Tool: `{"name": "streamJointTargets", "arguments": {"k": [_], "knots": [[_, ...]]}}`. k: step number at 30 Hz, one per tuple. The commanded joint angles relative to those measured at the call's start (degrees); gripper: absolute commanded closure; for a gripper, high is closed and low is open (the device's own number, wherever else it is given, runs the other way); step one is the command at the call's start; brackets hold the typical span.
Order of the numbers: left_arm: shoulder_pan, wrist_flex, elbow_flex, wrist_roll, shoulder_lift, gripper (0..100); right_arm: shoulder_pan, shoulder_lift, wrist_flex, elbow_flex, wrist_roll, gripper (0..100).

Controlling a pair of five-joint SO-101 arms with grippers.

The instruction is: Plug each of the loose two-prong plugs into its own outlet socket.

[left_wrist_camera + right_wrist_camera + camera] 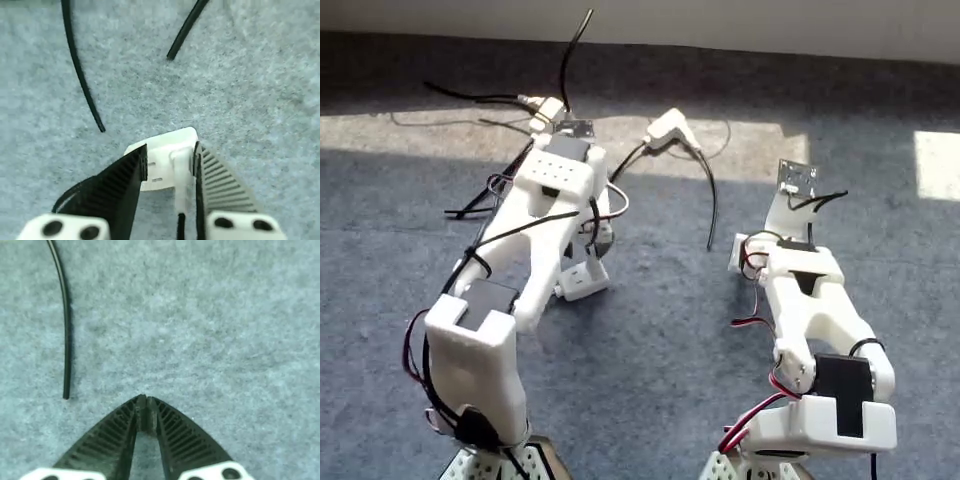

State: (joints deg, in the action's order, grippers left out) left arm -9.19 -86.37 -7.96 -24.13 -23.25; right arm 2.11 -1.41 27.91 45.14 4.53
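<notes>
My left gripper (170, 157) hangs open over a white outlet block (157, 150) on the grey carpet. A white two-prong plug (182, 172) with a black cord stands on that block between the fingers, close to the grey finger (217, 182) and apart from the black one. In the high view the same block (582, 282) lies under the left arm's wrist. My right gripper (145, 410) is shut and holds nothing, low over bare carpet, with a black cord end (65, 395) off to one side.
Two more white plug-and-socket pieces (670, 128) (545, 108) lie at the back with black cords trailing from them. Loose black cord ends (102, 129) (170, 56) lie beyond the left gripper. A long cord (708, 200) runs between the arms.
</notes>
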Motion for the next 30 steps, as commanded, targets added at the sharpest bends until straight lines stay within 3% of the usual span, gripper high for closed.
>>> {"name": "streamJointTargets", "arguments": {"k": [1, 7, 12, 16, 19, 26, 30], "knots": [[1.4, -3.3, -13.3, 16.4, 0.8, 79, -0.5, -0.2, -1.0, -0.4, 0.3, 99.2], [1.1, -6.8, -31.3, 35.9, 0.8, 78, -0.5, -0.2, -1.0, -0.4, 0.3, 99.2], [1.5, -6.6, -43.2, 58.9, 0.7, 78, -0.5, -0.2, -1.0, -0.4, 0.3, 99.2], [3.0, -8.7, -45.7, 74.9, 0.7, 78, -0.5, -0.2, -1.0, -0.4, 0.3, 99.2], [3.6, -15.0, -45.1, 85.6, 0.3, 78, -0.5, -0.2, -1.0, -0.4, 0.3, 99.2], [6.8, -15.6, -31.8, 97.8, 0.8, 78, -0.5, -0.2, -1.0, -0.4, 0.3, 99.2], [4.1, -15.6, -22.2, 96.4, 0.8, 78, -0.5, -0.2, -1.0, -0.4, 0.3, 99.2]]}}
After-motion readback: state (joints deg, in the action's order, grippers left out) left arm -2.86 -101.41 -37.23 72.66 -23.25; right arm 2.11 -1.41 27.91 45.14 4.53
